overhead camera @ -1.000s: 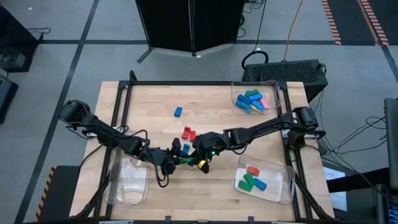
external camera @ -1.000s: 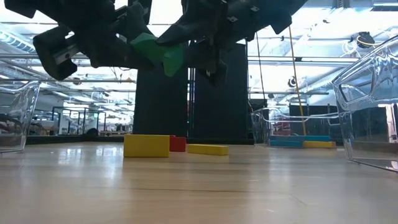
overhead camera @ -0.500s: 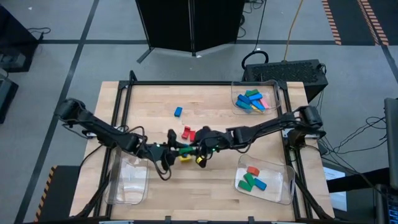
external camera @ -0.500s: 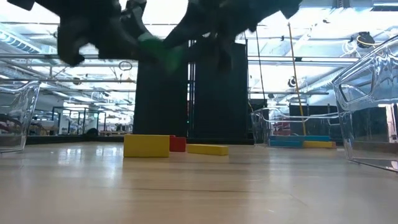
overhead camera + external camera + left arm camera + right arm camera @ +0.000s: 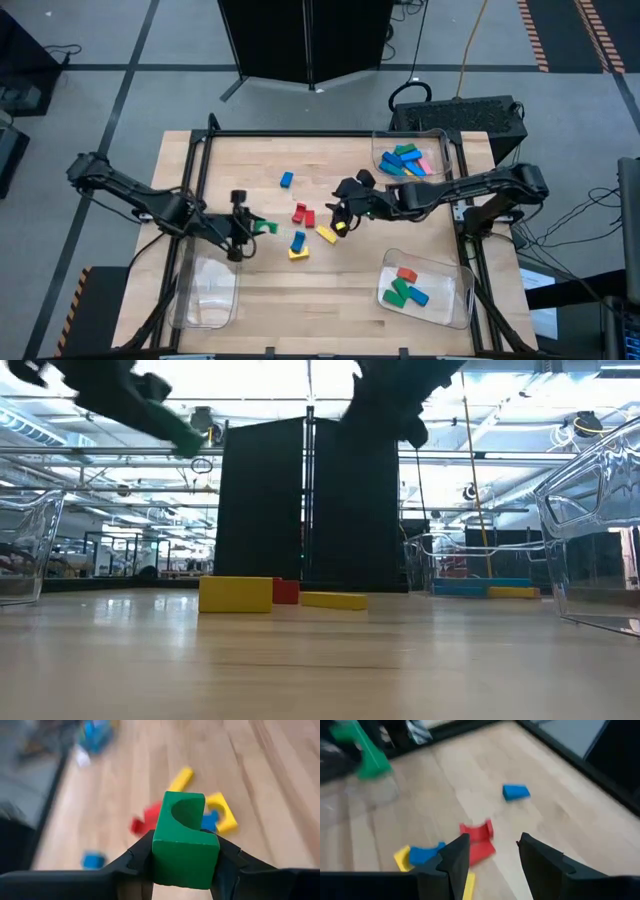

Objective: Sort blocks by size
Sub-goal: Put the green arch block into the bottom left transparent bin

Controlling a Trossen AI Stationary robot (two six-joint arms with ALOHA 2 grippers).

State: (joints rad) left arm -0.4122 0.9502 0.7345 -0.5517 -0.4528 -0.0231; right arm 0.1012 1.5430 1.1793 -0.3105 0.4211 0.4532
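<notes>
My left gripper (image 5: pixel 250 228) is above the table's left middle, shut on a green block (image 5: pixel 185 840) that has a half-round notch; the block also shows in the high view (image 5: pixel 266 227) and the right wrist view (image 5: pixel 367 752). My right gripper (image 5: pixel 492 855) stands open with nothing between its fingers, above the table's middle (image 5: pixel 345 208). Loose blocks lie flat on the wood between the two grippers: two red (image 5: pixel 303 214), one blue (image 5: pixel 298 241), two yellow (image 5: pixel 298 253) (image 5: pixel 327 234). Another blue block (image 5: pixel 286 180) lies farther back. My left gripper pinches the green block by two opposite side faces (image 5: pixel 160 845) between its two fingers. The fingers come from the table's left, slanting downward. The block is lifted clear of the table, its notch opening sideways, toward the table's front.
A clear tray (image 5: pixel 380 150) at the far right holds several blue, green, pink and yellow blocks. A second clear tray (image 5: pixel 455 300) at the near right holds red, green and blue blocks. A third clear tray (image 5: pixel 205 295) stands at the near left, below my left arm.
Both grippers met at the green block near the table's middle front. The right gripper has let go of it, then risen toward the far right. The left gripper has drawn back toward the table's left and risen, rolling its wrist, and carries the block.
</notes>
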